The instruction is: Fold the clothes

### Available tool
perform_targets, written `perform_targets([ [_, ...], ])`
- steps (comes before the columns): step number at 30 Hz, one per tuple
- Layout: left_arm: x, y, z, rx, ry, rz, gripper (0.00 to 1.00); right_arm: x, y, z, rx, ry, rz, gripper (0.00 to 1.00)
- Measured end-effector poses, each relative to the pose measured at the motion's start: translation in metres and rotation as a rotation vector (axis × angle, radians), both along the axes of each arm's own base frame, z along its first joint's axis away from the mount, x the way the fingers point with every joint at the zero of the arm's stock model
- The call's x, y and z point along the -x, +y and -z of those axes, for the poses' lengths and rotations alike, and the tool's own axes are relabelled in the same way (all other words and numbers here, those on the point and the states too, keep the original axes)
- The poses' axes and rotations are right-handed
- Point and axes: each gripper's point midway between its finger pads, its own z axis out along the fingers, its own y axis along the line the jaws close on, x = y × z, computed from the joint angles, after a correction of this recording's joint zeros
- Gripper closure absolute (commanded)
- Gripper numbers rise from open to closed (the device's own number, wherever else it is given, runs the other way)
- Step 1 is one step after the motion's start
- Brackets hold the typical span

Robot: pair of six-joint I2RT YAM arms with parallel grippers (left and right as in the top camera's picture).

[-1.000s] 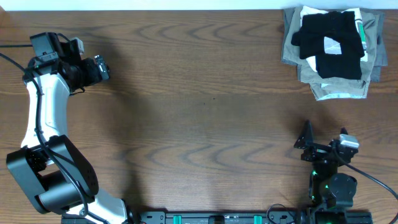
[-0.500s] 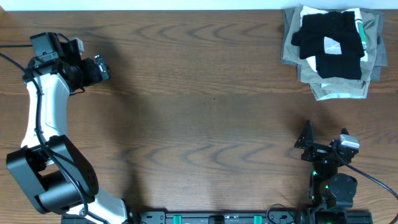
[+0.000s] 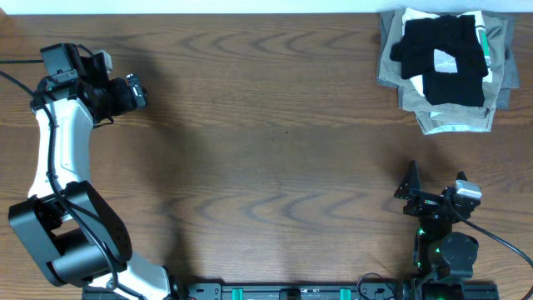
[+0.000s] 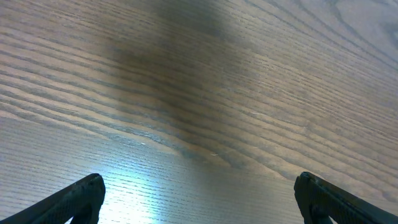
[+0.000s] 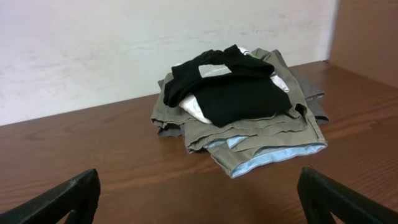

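Note:
The black garment (image 3: 450, 79) lies crumpled on top of a pile of folded clothes at the far right corner of the table. It also shows in the right wrist view (image 5: 239, 93), straight ahead and well beyond the fingers. My right gripper (image 3: 410, 193) is open and empty near the front right edge, in its own view (image 5: 199, 196) over bare wood. My left gripper (image 3: 137, 92) is open and empty at the far left, in its own view (image 4: 199, 199) well above bare tabletop, far from the garment.
Under the black garment lie olive/grey folded garments (image 3: 454, 117) (image 5: 249, 134) and a white garment with striped trim (image 3: 480, 29). The wooden table (image 3: 266, 142) ends at a pale wall (image 5: 124, 43) behind the pile.

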Motion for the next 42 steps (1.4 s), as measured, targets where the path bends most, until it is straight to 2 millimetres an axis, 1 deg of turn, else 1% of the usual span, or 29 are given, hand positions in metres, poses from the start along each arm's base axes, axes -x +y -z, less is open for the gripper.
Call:
perform_targets([
  [9, 0.000, 0.000, -0.001, -0.001, -0.002, 0.000, 0.02, 0.000, 0.000, 0.000, 0.000, 0.000, 0.000, 0.01],
  [12, 0.002, -0.001, -0.011, -0.008, -0.023, 0.000, 0.02, 0.000, 0.000, 0.000, 0.000, 0.000, 0.000, 0.01],
  [13, 0.004, -0.001, -0.018, -0.014, -0.037, 0.000, 0.02, 0.000, 0.000, 0.000, 0.000, 0.000, 0.000, 0.01],
  [16, 0.008, -0.003, -0.049, -0.039, -0.108, 0.000, 0.02, 0.000, 0.000, 0.000, 0.000, 0.000, 0.000, 0.01],
  [17, 0.012, -0.004, -0.066, -0.051, -0.143, 0.000, 0.02, 0.000, 0.000, 0.000, 0.000, 0.000, 0.000, 0.01],
  [19, 0.021, -0.007, -0.089, -0.067, -0.189, 0.000, 0.02, 0.000, 0.000, 0.000, 0.000, 0.000, 0.000, 0.00],
  [23, 0.042, -0.017, -0.130, -0.094, -0.267, 0.004, 0.02, 0.000, 0.000, 0.000, 0.000, 0.000, 0.001, 0.01],
  [27, 0.057, -0.023, -0.163, -0.124, -0.352, 0.006, 0.02, 0.000, 0.000, 0.000, 0.000, 0.000, 0.002, 0.01],
  [29, 0.064, -0.025, -0.177, -0.141, -0.400, 0.006, 0.02, 0.000, 0.000, 0.000, 0.000, 0.000, 0.003, 0.01],
  [32, 0.077, -0.030, -0.191, -0.167, -0.476, 0.006, 0.02, 0.000, 0.000, 0.000, 0.000, 0.000, 0.003, 0.01],
  [36, 0.095, -0.036, -0.196, -0.204, -0.577, 0.006, 0.02, 0.000, -0.001, 0.000, 0.000, 0.000, 0.003, 0.01],
  [39, 0.108, -0.041, -0.190, -0.227, -0.656, 0.010, 0.02, 0.000, -0.001, 0.000, 0.000, -0.001, 0.003, 0.01],
  [42, 0.121, -0.048, -0.175, -0.243, -0.720, 0.018, 0.02, 0.000, -0.001, 0.000, 0.000, -0.002, 0.003, 0.01],
])
